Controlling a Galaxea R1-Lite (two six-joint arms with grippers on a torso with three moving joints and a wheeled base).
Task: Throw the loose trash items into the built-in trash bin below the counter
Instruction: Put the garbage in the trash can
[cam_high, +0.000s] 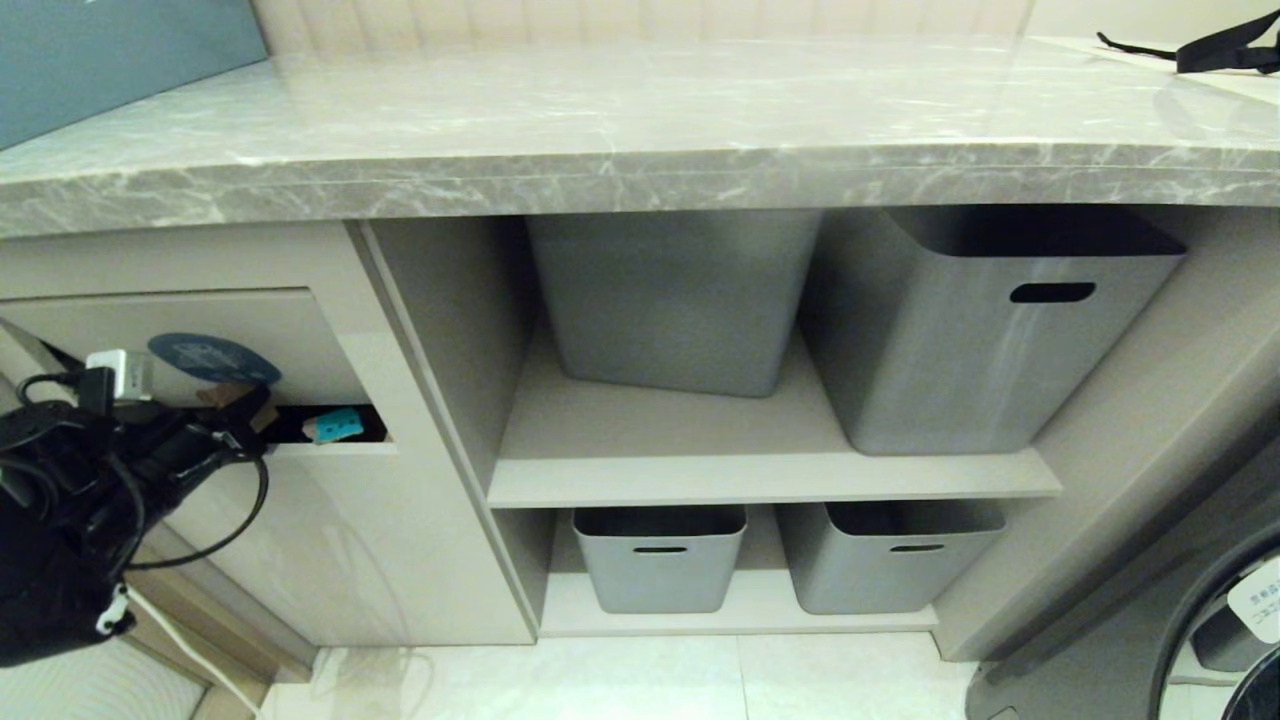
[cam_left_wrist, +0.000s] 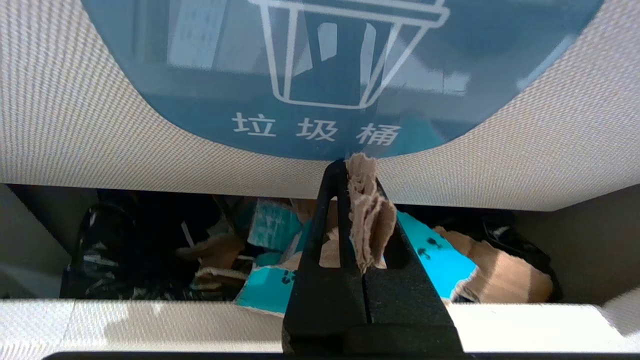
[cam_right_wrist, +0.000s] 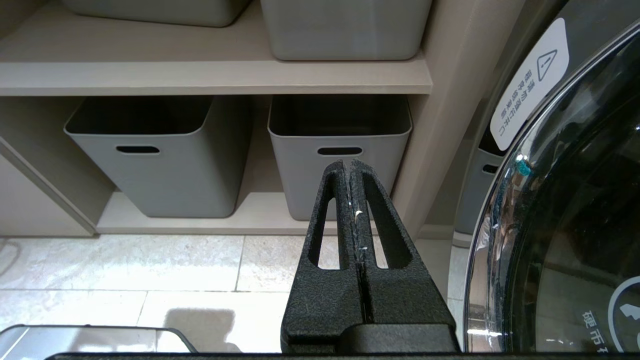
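left tool (cam_left_wrist: 356, 167) – clamped on cardboard scrap (cam_left_wrist: 369, 215) | at bin flap (cam_left_wrist: 75, 125) | right tool (cam_right_wrist: 351, 165) – closed

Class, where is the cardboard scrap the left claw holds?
The scrap sits pinched in the left claw, at the bin flap, just below its blue sticker.

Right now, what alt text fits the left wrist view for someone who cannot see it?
The left gripper, shut on a torn scrap of tan-brown cardboard, is at the opening of the built-in trash bin, whose beige tilting flap carries a blue oval sticker with a white bin icon. Below the flap lie more brown and teal cardboard scraps.
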